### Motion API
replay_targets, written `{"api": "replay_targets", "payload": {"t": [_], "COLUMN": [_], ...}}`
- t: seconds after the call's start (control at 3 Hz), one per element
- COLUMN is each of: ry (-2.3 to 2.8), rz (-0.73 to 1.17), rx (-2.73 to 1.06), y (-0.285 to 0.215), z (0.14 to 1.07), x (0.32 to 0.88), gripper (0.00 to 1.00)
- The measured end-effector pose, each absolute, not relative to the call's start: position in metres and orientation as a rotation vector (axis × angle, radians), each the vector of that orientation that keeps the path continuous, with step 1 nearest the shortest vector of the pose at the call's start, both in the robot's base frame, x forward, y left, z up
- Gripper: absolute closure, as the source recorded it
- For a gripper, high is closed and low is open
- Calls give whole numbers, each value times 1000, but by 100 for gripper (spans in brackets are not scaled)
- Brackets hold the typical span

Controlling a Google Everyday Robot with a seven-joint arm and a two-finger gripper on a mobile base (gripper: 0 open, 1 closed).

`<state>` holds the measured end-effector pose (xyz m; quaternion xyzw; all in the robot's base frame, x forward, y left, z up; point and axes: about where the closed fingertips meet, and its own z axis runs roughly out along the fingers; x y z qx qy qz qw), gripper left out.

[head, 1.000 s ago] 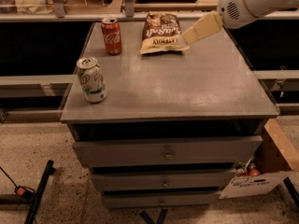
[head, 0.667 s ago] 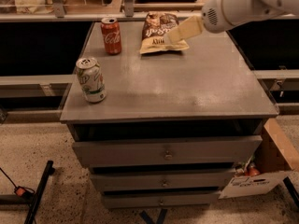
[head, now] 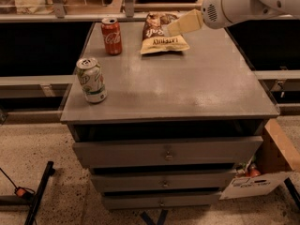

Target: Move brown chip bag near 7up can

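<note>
The brown chip bag lies flat at the far middle of the grey cabinet top; its upper part is dark brown and its lower band is cream with dark lettering. The 7up can stands upright near the top's left front edge, well apart from the bag. My gripper, cream-coloured on a white arm, reaches in from the upper right. Its tip is over the bag's right upper side and hides part of the bag. I cannot tell whether it touches the bag.
A red cola can stands at the far left, beside the bag. The cabinet has drawers below. A cardboard box sits on the floor at the right. A black stand leg lies at the lower left. Railings run behind.
My gripper has moved left and slightly away, from the bag's right edge to over its upper right part. The bag and both cans have not moved.
</note>
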<state>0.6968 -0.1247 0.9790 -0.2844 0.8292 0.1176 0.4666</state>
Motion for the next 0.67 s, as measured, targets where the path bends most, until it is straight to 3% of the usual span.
{"api": "replay_targets", "payload": {"t": [0.67], "ry": [1956], "rz": [293], "rx": [-645], "y": [-124], "z": [967], "x": [742], "gripper": [0]}}
